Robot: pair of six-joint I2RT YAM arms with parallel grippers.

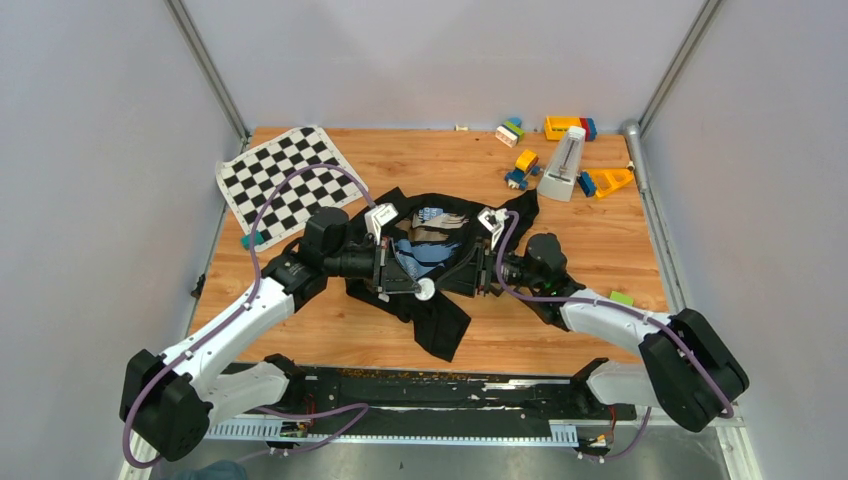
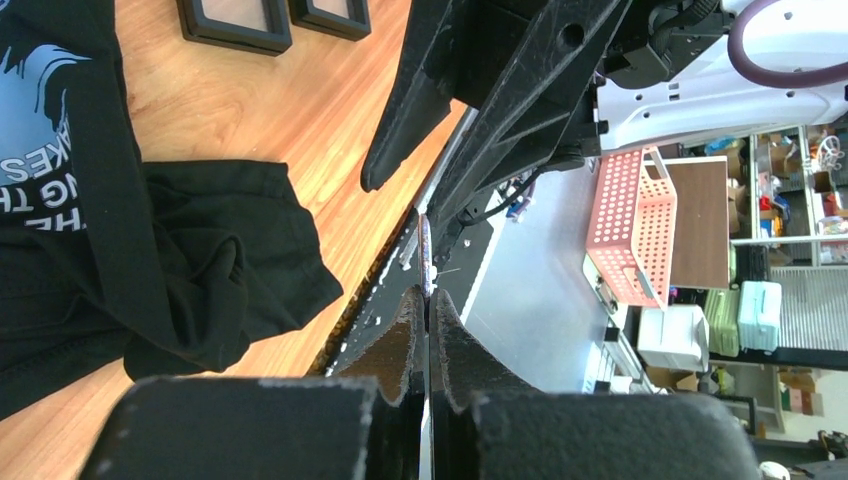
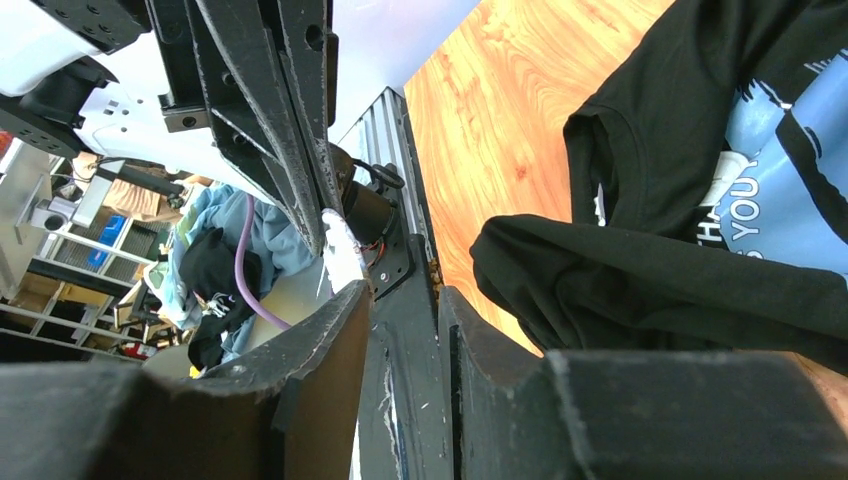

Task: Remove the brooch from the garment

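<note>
1. Closest to the left wrist lens, my left end effector [image 2: 427,297] is squeezing its jaws almost fully together and pinching the brooch [image 2: 427,255], which is showing edge-on as a thin silvery sliver at the fingertips.
2. Seen from above, that brooch is hanging as a small pale disc over the near flap of the garment [image 1: 440,325]. I am judging it clear of the cloth, though no gap is showing for certain.
3. I am gripping it by the edge, I believe, so that lifting is not dragging fabric along.
4. My right end effector [image 3: 403,300] is standing partly open and gripping nothing. It is hovering at the garment's near fold and facing the left one, probably ready to take the brooch.
5. The garment itself is lying crumpled on the desk [image 1: 560,330], print upward.
</note>
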